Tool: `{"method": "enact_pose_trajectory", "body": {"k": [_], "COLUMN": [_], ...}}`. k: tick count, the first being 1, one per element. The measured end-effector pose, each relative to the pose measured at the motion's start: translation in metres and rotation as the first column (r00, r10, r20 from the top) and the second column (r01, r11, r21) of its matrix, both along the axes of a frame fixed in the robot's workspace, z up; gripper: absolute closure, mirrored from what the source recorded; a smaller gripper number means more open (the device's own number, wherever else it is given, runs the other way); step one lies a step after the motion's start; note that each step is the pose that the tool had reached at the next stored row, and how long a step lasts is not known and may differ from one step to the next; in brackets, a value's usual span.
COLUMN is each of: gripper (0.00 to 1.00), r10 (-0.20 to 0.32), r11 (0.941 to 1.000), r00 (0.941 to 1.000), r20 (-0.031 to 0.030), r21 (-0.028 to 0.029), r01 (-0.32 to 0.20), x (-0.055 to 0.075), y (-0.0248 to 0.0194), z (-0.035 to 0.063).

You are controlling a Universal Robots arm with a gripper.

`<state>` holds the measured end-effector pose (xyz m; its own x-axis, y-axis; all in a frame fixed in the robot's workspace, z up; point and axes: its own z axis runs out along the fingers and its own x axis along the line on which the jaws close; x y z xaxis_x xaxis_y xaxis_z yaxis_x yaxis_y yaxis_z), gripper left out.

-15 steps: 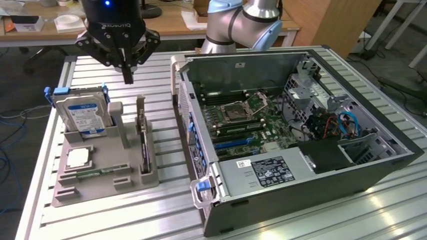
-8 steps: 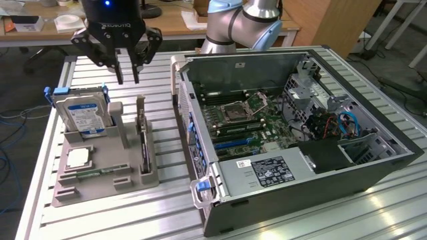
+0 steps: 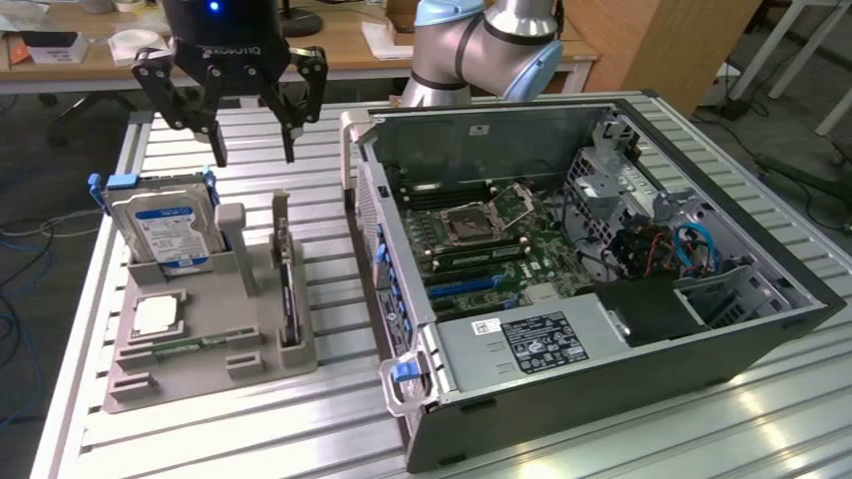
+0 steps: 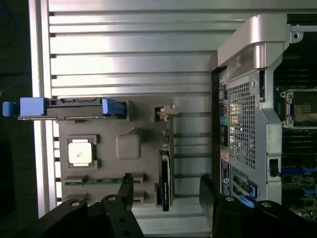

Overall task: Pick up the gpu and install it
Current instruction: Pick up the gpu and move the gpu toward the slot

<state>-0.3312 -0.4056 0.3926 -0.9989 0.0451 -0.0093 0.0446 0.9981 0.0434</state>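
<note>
1. My jaws are hanging spread wide and pinching nothing, up above the gray holder point(image 3: 200, 369) point(image 4: 129, 146) near the tabletop point(image 3: 266, 439) point(image 4: 124, 49) edge on the exterior view's left.
2. The gpu point(image 3: 283, 269) point(image 4: 165, 181) is standing on edge in the holder's slot facing the open pc case point(image 3: 533, 399) point(image 4: 247, 99), lining up under the gap between my jaws and touching neither.
3. The hard drive point(image 3: 167, 230) point(image 4: 74, 106) is sitting upright on the holder's other side.

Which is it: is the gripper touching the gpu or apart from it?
Apart. In the exterior view the gripper hangs open above the gpu, with bare table slats showing between its fingertips and the card's top edge.
</note>
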Motion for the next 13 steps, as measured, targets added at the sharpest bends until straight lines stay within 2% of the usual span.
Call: {"method": "enact_pose_trajectory", "body": {"k": [1, 10, 13], "gripper": [0.35, 0.35, 0.35], "r10": [0.004, 0.074, 0.086], "r11": [1.0000, 0.9972, 0.9963], "r00": [1.0000, 0.9972, 0.9963], "r20": [0.0001, 0.0000, -0.0002], "r21": [0.0000, 0.0001, -0.0001], "r01": [-0.004, -0.074, -0.086], "x": [0.0000, 0.0001, 0.0000], "y": [-0.0003, -0.0013, -0.0029], "z": [0.0000, -0.0002, -0.0005]}}
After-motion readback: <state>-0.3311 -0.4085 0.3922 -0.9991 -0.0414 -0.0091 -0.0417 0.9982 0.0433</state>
